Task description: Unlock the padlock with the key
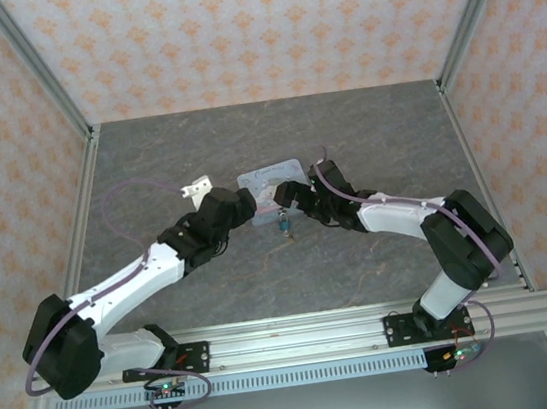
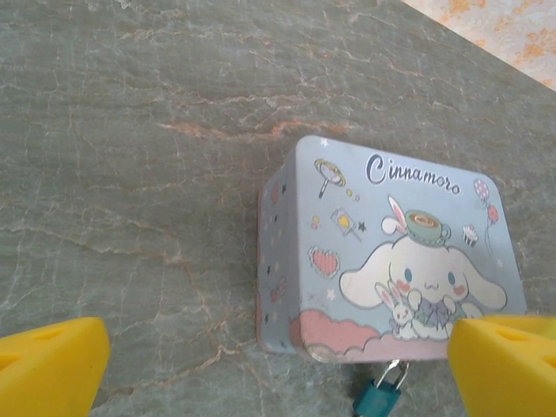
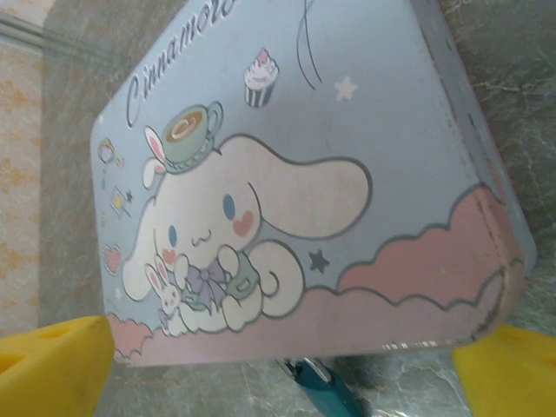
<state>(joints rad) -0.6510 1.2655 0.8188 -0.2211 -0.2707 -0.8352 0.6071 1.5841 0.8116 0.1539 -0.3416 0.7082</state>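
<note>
Yellow fingertips (image 2: 52,365) of my left gripper (image 2: 278,378) frame the bottom of its wrist view, spread wide and holding nothing. My right gripper (image 3: 282,373) is just as wide and empty. Between them a pastel-blue cartoon tin (image 2: 391,252) sits on the grey table (image 2: 130,174), with the tiny teal padlock (image 2: 378,400) at its near edge. I cannot pick out the key. My worry is that either wrist, crowding in, nudges the tin and swings the padlock away.
</note>
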